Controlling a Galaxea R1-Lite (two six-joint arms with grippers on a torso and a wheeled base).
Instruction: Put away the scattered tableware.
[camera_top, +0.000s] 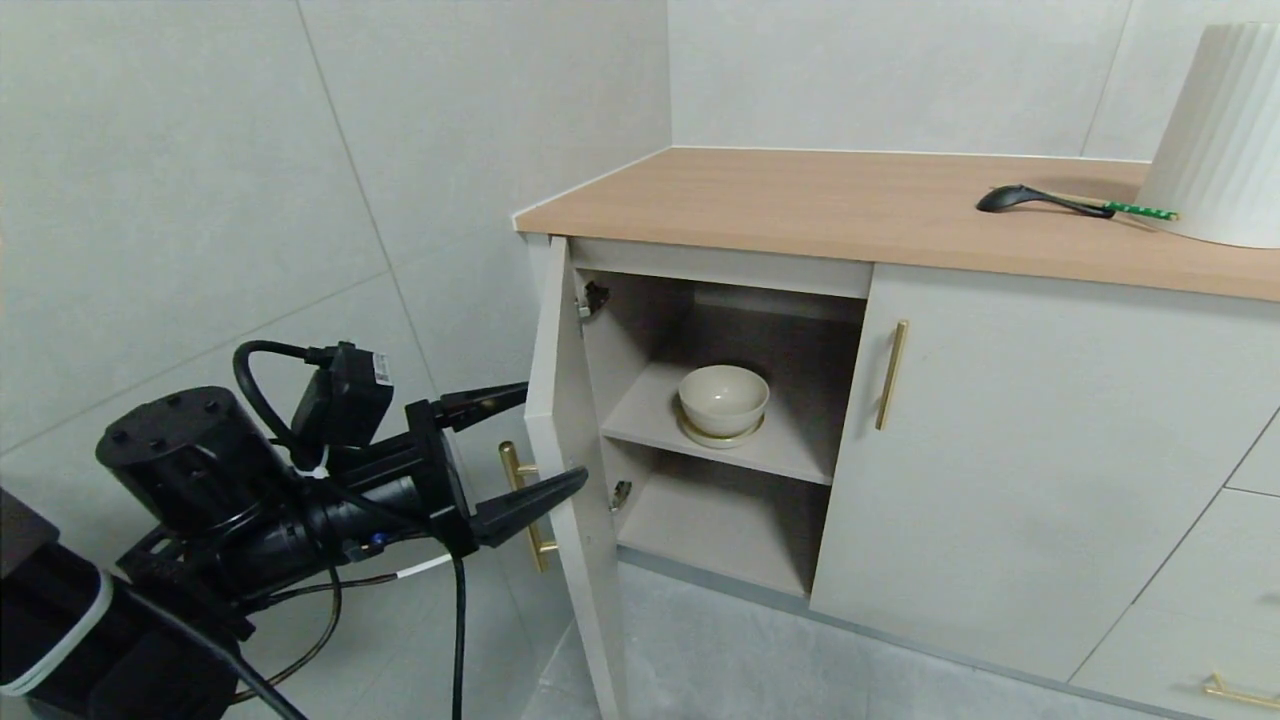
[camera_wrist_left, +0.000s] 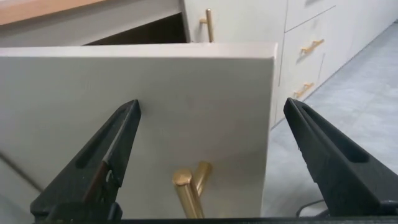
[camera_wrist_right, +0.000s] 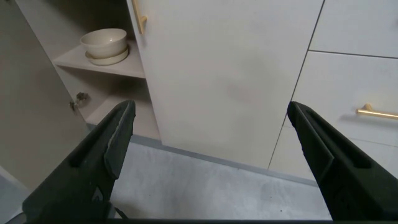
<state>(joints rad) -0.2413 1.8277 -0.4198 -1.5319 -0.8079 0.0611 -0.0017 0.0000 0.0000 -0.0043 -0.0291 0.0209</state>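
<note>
A round glossy bowl (camera_top: 723, 397) sits on a matte shelf (camera_top: 648, 418); the pointed black left end effector (camera_top: 552, 432) and right end effector (camera_wrist_right: 210, 107) gape open.

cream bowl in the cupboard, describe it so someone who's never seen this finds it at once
Find the long wood-topped counter and go to its left end, where a pale cabinet door stands open. On the shelf inside sits a round cream bowl, resting on a shallow cream saucer; it is the deep, rounded dish of the two.
</note>
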